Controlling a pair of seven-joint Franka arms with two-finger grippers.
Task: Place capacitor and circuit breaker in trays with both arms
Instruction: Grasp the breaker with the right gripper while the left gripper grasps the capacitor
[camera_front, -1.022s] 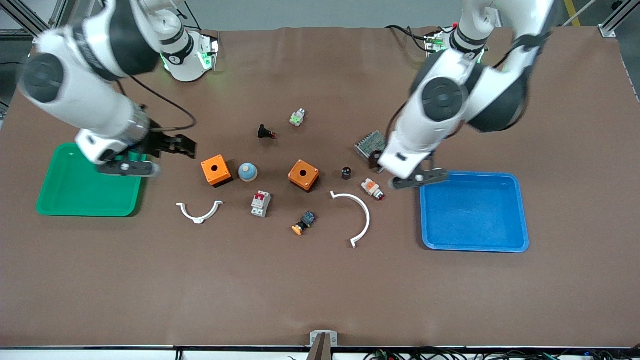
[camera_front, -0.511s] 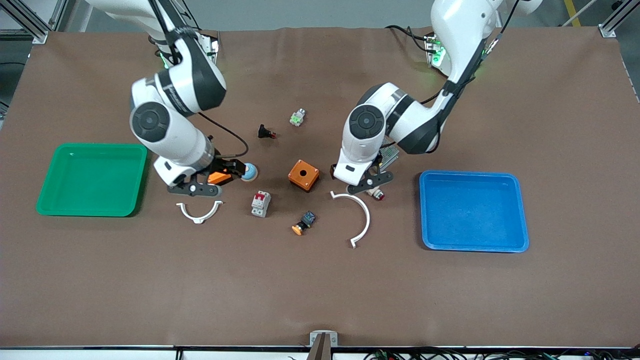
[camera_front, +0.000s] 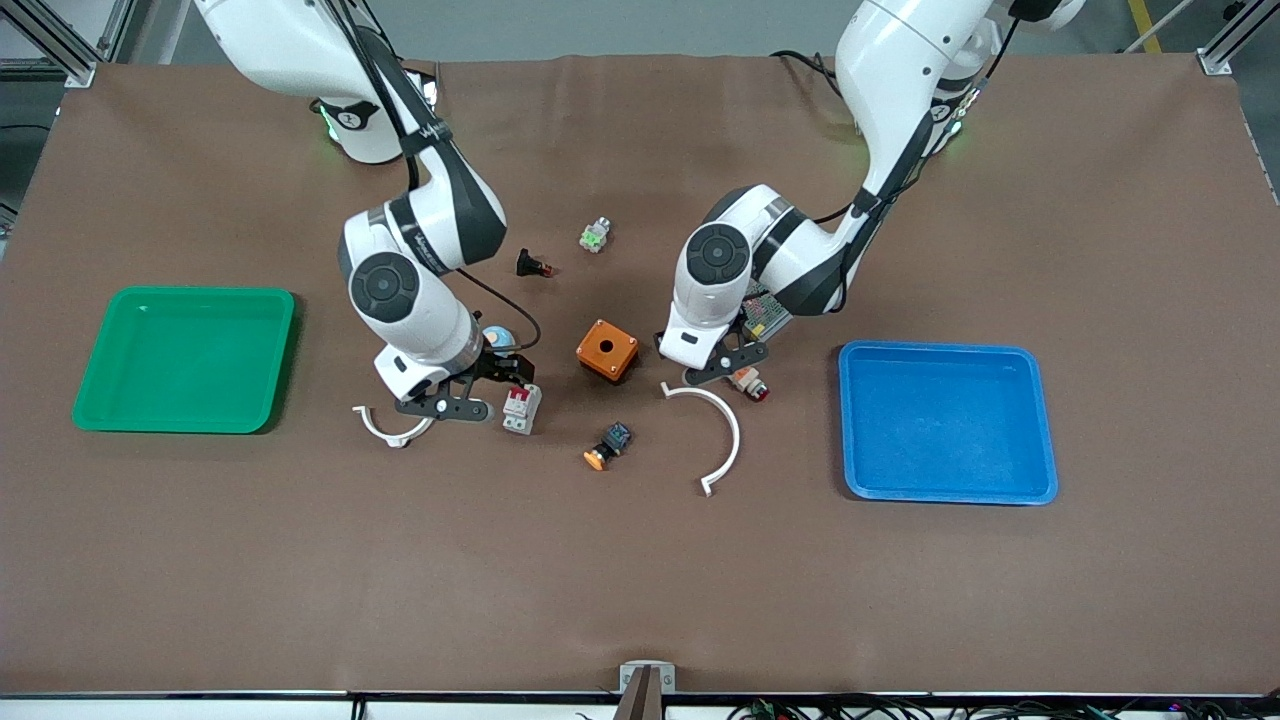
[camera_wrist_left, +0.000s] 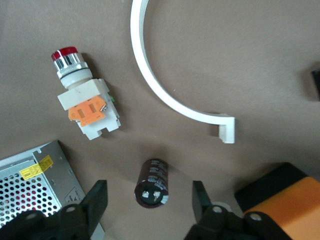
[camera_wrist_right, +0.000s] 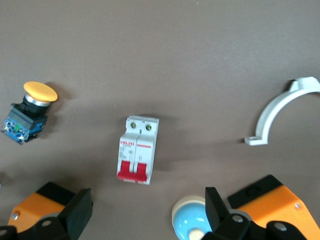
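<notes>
Black capacitor (camera_wrist_left: 152, 182), hidden by the left arm in the front view, lies between the spread left gripper (camera_wrist_left: 150, 200) fingers. Right gripper (camera_wrist_right: 148, 207), spread, hovers over the circuit breaker (camera_wrist_right: 137, 150), at the orange box's (camera_front: 607, 350) 8 o'clock on the tabletop (camera_front: 640, 580).

Two trays (camera_front: 186, 415) (camera_front: 948, 492), two white arcs (camera_front: 722, 440) (camera_front: 385, 428), seemingly two orange boxes (camera_front: 607, 350) (camera_wrist_right: 272, 200).

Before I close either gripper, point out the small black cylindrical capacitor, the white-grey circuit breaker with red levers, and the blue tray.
small black cylindrical capacitor (camera_wrist_left: 151, 182), left wrist view, on its barrel.
white-grey circuit breaker with red levers (camera_wrist_right: 137, 149), right wrist view, mid-body.
blue tray (camera_front: 945, 425), front view, bare floor.
</notes>
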